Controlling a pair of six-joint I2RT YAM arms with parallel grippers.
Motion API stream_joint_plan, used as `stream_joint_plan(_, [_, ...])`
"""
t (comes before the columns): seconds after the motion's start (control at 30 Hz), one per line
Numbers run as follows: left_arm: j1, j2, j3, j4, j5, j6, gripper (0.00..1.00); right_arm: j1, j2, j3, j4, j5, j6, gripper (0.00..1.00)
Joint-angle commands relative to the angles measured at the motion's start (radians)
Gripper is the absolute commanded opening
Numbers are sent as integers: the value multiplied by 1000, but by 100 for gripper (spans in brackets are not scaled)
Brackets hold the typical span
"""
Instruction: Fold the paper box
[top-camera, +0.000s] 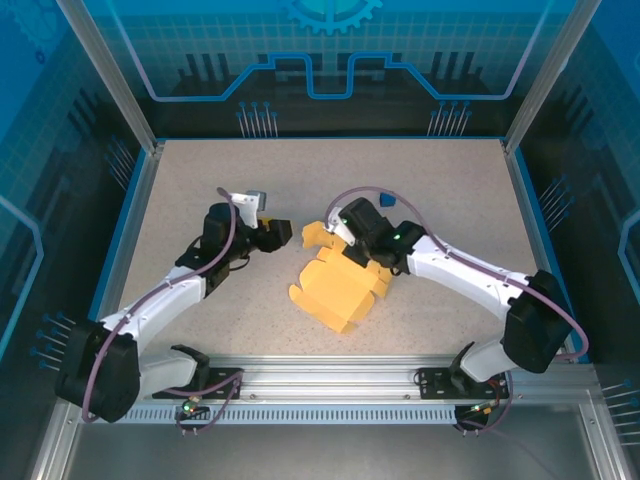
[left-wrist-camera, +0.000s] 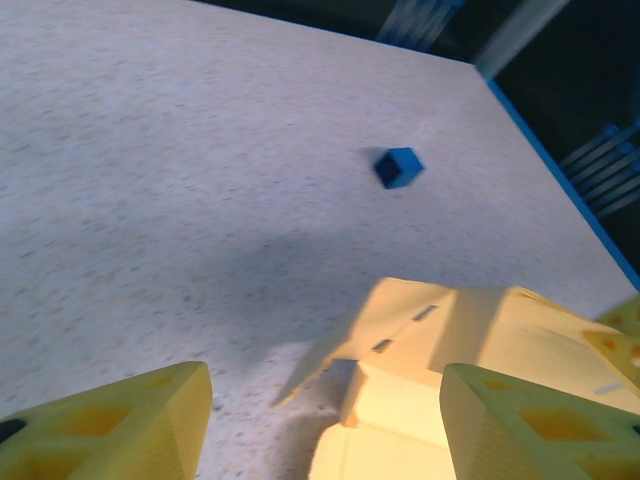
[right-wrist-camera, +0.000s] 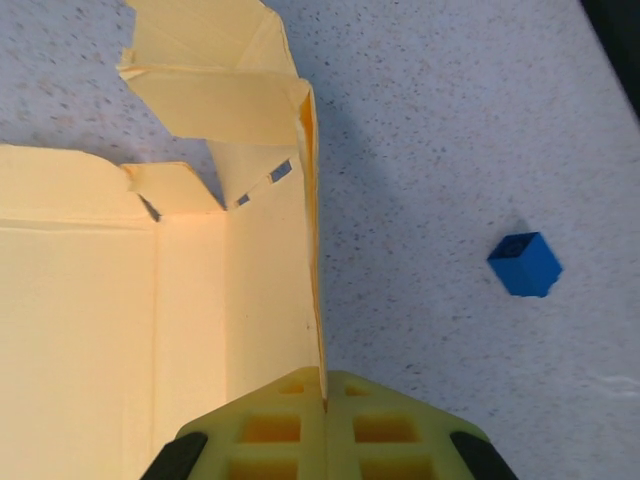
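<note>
Card first: the paper box (top-camera: 338, 288) lies near the middle of the desk (top-camera: 200, 180). It is pale yellow and partly folded, with flaps standing up at its far end. My right fingers (right-wrist-camera: 285, 430) are clenched on the top edge of one upright side wall. In the right wrist view that thin wall runs straight into the seam between the two pads, with the open inside of the box to its left. My left fingers (left-wrist-camera: 120, 425) are spread wide with nothing gripped between them, hovering just beside the flap at the box's far-left corner. I think they are clear of the card, though the angle is poor. From above they sit just left of that flap. One small blue cube (right-wrist-camera: 524, 264) rests on the desk apart from the box, off its far right side.
</note>
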Motion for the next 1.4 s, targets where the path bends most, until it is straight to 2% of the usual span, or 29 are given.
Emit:
stream_joint_plan(0.0, [36, -8, -11, -58, -61, -68, 64, 45, 36, -23, 87, 191, -89, 0])
stream_joint_plan(0.13, [66, 53, 16, -95, -71, -96, 64, 82, 57, -59, 166, 281, -165, 0])
stream_joint_plan(0.33, [81, 206, 107, -193, -108, -98, 63, 105, 76, -124, 294, 341, -272, 0])
stream_joint_plan(0.53, [81, 313, 162, -182, -77, -85, 62, 123, 99, -210, 460, 412, -395, 0])
stream_joint_plan(0.8, [73, 400, 213, -173, -52, -32, 60, 143, 124, -282, 561, 464, -482, 0])
stream_joint_plan(1.37, [47, 539, 283, -156, -33, 37, 58, 148, 0, -294, 551, 413, -421, 0])
